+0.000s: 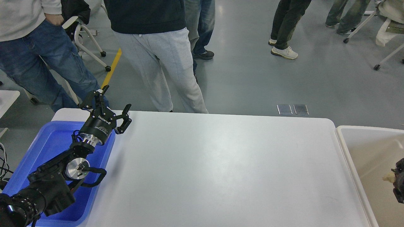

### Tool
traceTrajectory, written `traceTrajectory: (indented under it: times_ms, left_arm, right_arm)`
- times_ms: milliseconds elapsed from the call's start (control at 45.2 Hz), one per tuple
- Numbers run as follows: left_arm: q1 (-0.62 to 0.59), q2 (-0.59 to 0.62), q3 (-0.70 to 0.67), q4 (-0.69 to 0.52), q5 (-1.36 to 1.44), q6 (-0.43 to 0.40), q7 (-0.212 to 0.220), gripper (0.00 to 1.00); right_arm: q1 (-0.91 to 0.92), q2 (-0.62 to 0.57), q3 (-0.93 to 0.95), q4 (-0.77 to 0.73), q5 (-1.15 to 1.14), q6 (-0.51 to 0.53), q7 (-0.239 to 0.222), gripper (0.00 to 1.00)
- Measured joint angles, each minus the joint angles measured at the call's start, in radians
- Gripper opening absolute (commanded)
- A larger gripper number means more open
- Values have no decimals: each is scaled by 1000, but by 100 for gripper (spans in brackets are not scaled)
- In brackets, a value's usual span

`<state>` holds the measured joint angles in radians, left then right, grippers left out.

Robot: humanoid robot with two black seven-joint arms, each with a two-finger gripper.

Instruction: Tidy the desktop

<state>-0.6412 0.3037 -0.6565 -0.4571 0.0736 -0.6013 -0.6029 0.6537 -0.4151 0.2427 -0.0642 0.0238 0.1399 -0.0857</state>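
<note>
The desktop [221, 167], a smooth white rectangular tabletop with rounded corners, fills the middle of the head view with its long axis running left to right across the picture and its short axis running away from the robot toward the standing people. Its far edge lies level with the left gripper [109, 105], and nearly all of its surface spreads to the right of that gripper and nearer the camera. The left gripper hangs over the desktop's far left corner, just above the far rim of the blue plastic tray [47, 148], with its two black fingers spread wide apart and nothing between them; one finger [102, 90] points up and away, the other finger [126, 110] points to the right over the white surface. The black left arm [50, 186] runs back from the gripper across the blue tray toward the lower left corner of the view. Far to the right of that gripper, against the desktop's right short edge, stands the beige plastic bin [363, 148]. At the right border of the picture, over the bin, only a dark sliver of the right gripper [399, 181] shows, with a small pale object [389, 176] touching its left side; whether its fingers are apart or closed cannot be told.
</note>
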Motion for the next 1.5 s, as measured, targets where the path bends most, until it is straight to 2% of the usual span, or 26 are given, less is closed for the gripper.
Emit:
traceTrajectory:
  times_ms: [708,863,1173,1504]
  left_arm:
    - [0,0,0,0,0,0,0,100]
    - [0,0,0,0,0,0,0,100]
    - [0,0,0,0,0,0,0,100]
    - [0,0,0,0,0,0,0,100]
  right_arm:
    - [71,-4,8,13,6,8,3,100]
    - [117,-24,65,57,60,43,3,100]
    - [165,-103,324,279,141,200,3,100]
    - [146,-109,530,587,160,262,3,100]
